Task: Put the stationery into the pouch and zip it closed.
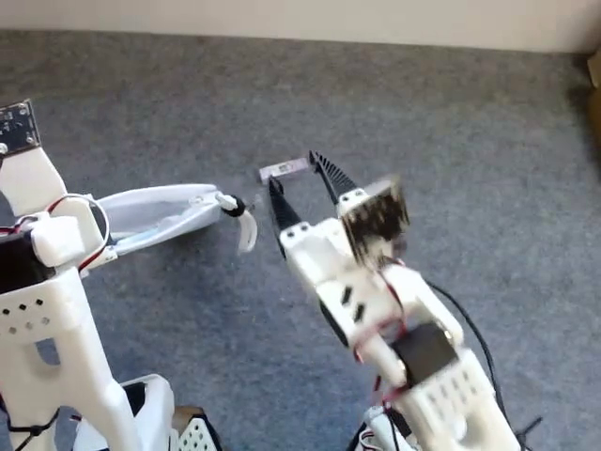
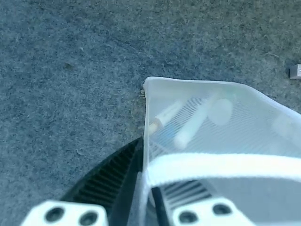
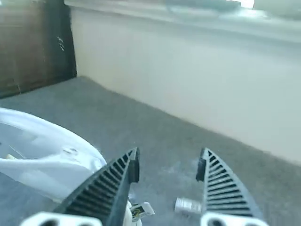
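White mesh pouch (image 1: 164, 214) is clamped in the jaws of left gripper (image 2: 143, 157); jaws of right gripper (image 3: 169, 153) are spread pretty wide near a small white block (image 3: 188, 205).

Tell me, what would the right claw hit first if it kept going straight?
Most likely the wall, which lies ahead of the open right gripper. The pouch sits off to one side. Depth is hard to judge.

Pens (image 2: 188, 128) inside pouch (image 1: 160, 214), block (image 1: 285, 169) on carpet (image 1: 423, 113) right of pouch, below fingers (image 3: 115, 183) of right gripper (image 3: 169, 151)
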{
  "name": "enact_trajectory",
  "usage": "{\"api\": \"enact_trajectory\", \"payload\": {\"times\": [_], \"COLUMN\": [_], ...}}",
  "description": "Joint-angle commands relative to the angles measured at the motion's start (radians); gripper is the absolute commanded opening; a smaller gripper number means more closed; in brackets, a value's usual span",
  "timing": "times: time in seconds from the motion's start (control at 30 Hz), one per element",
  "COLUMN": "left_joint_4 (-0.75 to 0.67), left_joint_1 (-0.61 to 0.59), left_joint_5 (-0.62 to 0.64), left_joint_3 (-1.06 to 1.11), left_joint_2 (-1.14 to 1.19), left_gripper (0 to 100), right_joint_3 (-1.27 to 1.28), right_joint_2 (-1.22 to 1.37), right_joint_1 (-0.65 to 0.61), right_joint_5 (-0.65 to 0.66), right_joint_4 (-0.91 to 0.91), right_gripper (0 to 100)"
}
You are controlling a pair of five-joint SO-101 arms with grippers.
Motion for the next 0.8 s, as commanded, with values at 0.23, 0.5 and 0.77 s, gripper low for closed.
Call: {"api": "enact_trajectory", "payload": {"times": [0.23,0.5,0.77], "left_joint_4": [-0.057,-0.069,-0.098], "left_joint_1": [-0.018,-0.018,-0.018], "left_joint_5": [0.012,0.012,0.017], "left_joint_3": [0.031,0.051,0.085], "left_joint_2": [-0.022,-0.022,-0.022], "left_gripper": [1,1,1], "right_joint_3": [-0.367,-0.490,-0.800], "right_joint_2": [0.579,0.820,1.024], "right_joint_1": [0.108,0.108,0.108], "right_joint_5": [-0.233,-0.284,-0.483], "right_joint_4": [0.007,0.010,0.321], "right_gripper": [18.1,18.1,18.1]}}
